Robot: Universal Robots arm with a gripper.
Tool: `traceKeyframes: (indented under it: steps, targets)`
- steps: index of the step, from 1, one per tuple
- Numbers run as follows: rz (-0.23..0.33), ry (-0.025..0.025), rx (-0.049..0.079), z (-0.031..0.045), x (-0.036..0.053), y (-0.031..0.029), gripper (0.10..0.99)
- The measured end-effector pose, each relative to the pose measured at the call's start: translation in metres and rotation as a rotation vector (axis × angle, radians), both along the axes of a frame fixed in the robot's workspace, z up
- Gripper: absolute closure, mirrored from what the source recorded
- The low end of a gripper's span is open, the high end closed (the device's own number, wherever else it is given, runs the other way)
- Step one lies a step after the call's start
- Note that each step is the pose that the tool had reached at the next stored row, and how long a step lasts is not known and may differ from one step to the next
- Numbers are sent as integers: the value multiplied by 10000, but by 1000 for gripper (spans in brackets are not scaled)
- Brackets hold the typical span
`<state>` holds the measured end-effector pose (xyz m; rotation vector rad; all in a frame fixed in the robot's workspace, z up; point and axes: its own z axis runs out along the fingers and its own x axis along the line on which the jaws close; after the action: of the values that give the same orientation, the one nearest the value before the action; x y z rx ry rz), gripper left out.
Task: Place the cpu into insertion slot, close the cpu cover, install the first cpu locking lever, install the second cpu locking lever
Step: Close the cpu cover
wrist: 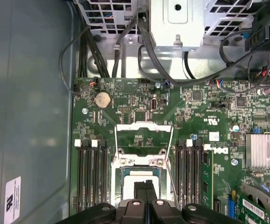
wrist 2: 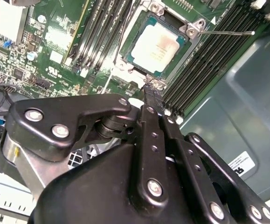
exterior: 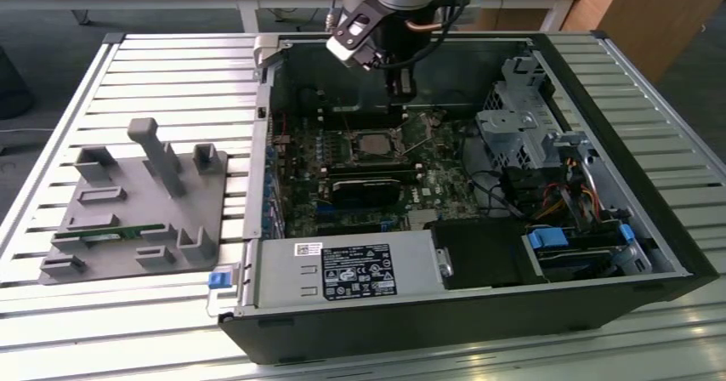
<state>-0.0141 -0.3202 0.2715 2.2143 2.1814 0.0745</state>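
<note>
The cpu (wrist 2: 157,46) lies flat in the insertion slot (wrist 2: 134,59), silver top up, on the green board inside the open computer case. In the first wrist view the cpu (wrist: 128,179) is partly hidden behind my fingertips. The cpu cover (wrist: 144,127) stands flipped up off the slot, and the board shows through its cut-out. Two thin locking levers (wrist: 171,158) (wrist: 115,140) stick up free, one on each side; one lever (wrist 2: 228,32) juts past the slot. My gripper (wrist 2: 152,89) (wrist: 144,189) (exterior: 397,88) hovers just above the slot's edge, shut with nothing between its fingers.
Black memory slots (wrist: 92,172) flank the socket on both sides. A drive cage (exterior: 522,126) with cables stands at the exterior view's right and a power supply (exterior: 340,270) sits at the case front. A grey fixture plate (exterior: 136,202) holding a green module lies at the exterior view's left.
</note>
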Motion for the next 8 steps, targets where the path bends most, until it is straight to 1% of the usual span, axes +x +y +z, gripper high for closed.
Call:
traceKeyframes:
  steps: [8]
  targets:
    - [0, 3, -1, 0, 38, 0, 980]
